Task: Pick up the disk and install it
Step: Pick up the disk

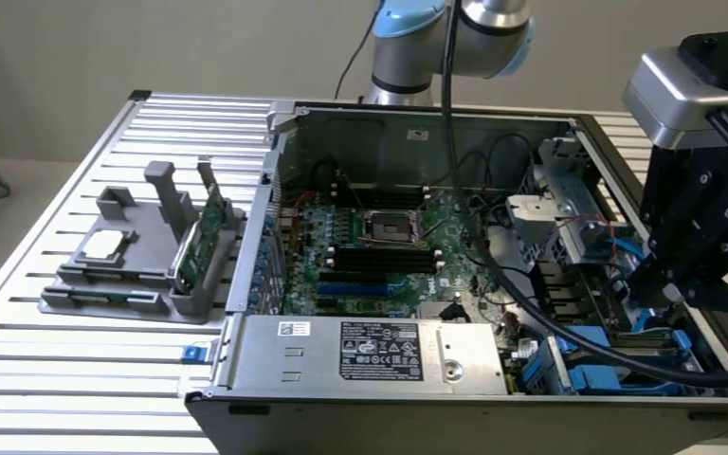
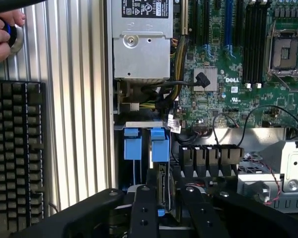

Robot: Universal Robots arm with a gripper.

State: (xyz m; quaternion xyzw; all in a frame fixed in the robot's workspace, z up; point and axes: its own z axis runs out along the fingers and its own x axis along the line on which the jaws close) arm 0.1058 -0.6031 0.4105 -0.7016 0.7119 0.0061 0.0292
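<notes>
In the wrist view the disk (image 2: 164, 186) shows edge-on as a thin upright strip with its connector end, plus a bit of blue carrier frame. It stands between my two black fingers (image 2: 145, 210), which close in on both its sides. My gripper (image 2: 166, 201) is low over the drive bay, beside two blue carrier tabs (image 2: 160, 146). In the exterior view the black gripper (image 1: 682, 284) hangs over the front corner of the open computer case (image 1: 338, 351) on that view's right, and it hides the disk there.
Black cables (image 1: 554, 322) run across the case beside the drive bay. The power supply (image 1: 364, 353) sits at the case front. A grey fixture (image 1: 124, 284) holds a silver chip (image 1: 102, 245) and a green card (image 1: 200, 242). A keyboard (image 2: 17, 148) and a person's hand (image 2: 2, 32) lie outside the case.
</notes>
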